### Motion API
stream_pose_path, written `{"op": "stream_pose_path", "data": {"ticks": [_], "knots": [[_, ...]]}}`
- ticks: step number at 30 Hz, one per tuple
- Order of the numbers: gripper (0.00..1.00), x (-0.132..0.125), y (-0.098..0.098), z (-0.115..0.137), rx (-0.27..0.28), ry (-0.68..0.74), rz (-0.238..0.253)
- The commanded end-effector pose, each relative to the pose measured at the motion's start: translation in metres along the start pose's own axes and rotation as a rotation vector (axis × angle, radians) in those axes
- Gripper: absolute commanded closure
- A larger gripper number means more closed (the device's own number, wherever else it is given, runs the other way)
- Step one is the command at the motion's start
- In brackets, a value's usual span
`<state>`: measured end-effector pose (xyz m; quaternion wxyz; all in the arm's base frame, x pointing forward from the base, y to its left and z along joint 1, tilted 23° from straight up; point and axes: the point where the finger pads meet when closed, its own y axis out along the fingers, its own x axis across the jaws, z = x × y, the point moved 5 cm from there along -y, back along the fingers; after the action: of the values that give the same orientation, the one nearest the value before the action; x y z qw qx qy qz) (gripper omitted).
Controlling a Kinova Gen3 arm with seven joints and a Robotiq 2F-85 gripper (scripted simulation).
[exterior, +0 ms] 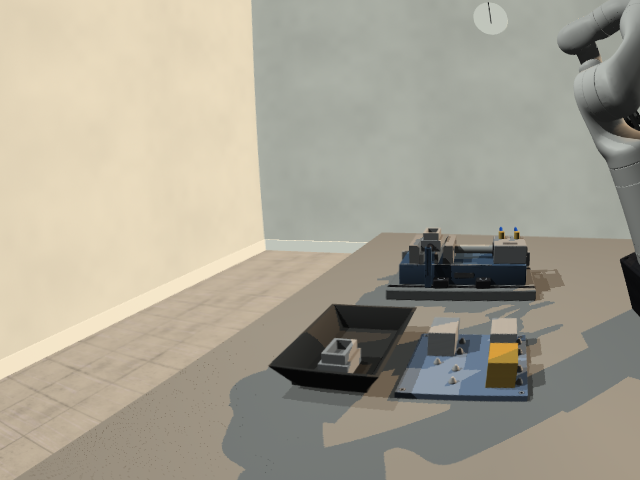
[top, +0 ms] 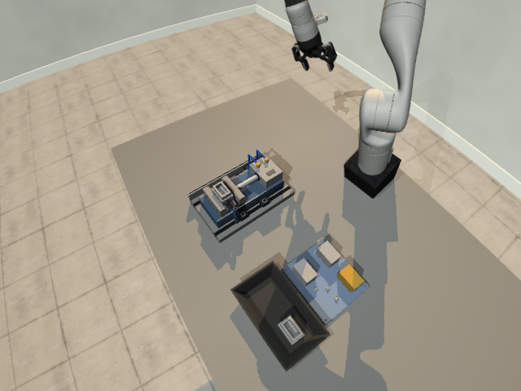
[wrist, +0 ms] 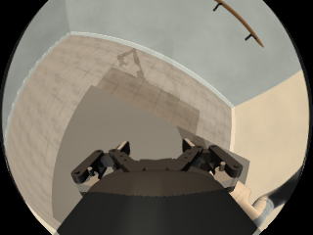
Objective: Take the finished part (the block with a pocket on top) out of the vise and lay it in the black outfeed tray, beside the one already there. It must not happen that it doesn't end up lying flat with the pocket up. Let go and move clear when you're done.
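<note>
The finished part (top: 221, 191), a grey block with a pocket on top, sits between the jaws of the blue vise (top: 241, 190) in the middle of the mat. It also shows in the exterior view (exterior: 431, 235) on the vise (exterior: 462, 263). The black outfeed tray (top: 279, 313) lies nearer the front and holds one pocketed block (top: 291, 329), seen in the exterior view too (exterior: 340, 354). My gripper (top: 318, 56) is open and empty, high in the air far behind the vise. In the wrist view its fingers stand apart with nothing between them.
A light blue plate (top: 326, 278) beside the tray carries two plain grey blocks (top: 304, 270) (top: 328, 252) and an orange block (top: 351, 276). The arm's black base (top: 372, 172) stands right of the vise. Walls rise behind and to the right.
</note>
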<state>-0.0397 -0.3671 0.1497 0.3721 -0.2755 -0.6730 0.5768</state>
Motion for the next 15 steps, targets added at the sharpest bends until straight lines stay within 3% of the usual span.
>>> {"op": "stream_pose_path", "data": {"ticks": [1, 6, 7, 15], "knots": [[0.0, -0.004, -0.002, -0.004, 0.006, -0.016, 0.0], [0.0, -0.004, -0.002, -0.004, 0.006, -0.016, 0.0], [0.0, -0.021, -0.01, -0.023, 0.011, -0.072, 0.03], [0.0, -0.021, -0.01, -0.023, 0.011, -0.072, 0.03]]}}
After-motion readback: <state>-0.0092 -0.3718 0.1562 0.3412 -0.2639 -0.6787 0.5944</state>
